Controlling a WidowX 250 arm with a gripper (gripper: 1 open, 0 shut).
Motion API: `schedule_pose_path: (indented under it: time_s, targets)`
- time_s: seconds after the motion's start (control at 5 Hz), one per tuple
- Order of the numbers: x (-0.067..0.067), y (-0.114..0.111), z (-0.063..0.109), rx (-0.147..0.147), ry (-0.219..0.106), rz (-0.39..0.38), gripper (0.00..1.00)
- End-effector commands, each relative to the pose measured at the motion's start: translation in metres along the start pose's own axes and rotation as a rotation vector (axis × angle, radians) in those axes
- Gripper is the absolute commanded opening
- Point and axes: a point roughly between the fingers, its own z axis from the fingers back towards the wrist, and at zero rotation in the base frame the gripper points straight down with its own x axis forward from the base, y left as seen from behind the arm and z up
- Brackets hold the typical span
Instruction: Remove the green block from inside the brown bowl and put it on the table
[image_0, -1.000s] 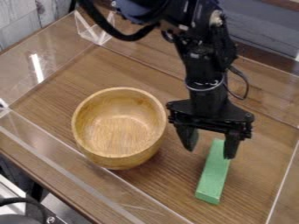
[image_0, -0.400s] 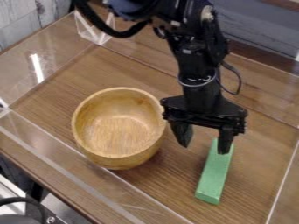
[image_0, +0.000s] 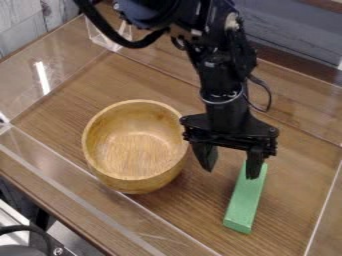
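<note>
Risen claw gapes above flat bright green block on table.

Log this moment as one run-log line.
gripper: open, above block | green block: flat on table, right of bowl | brown bowl: empty

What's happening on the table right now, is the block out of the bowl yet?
Yes. The green block lies flat on the table, to the right of the brown bowl, which looks empty. The single arm's gripper is open, pointing down just over the block's far end, with nothing between its fingers. The block appears to be released, so the move looks done apart from the arm pulling away.
</note>
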Motion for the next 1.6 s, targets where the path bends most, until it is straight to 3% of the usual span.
schedule_pose_path:
  time_s: [0.0, 1.4]
  targets:
    - [0.004, -0.003, 0.006, -0.016, -0.036, -0.002, 1.0]
    - [0.001, 0.002, -0.013, -0.025, -0.018, 0.05, 1.0]
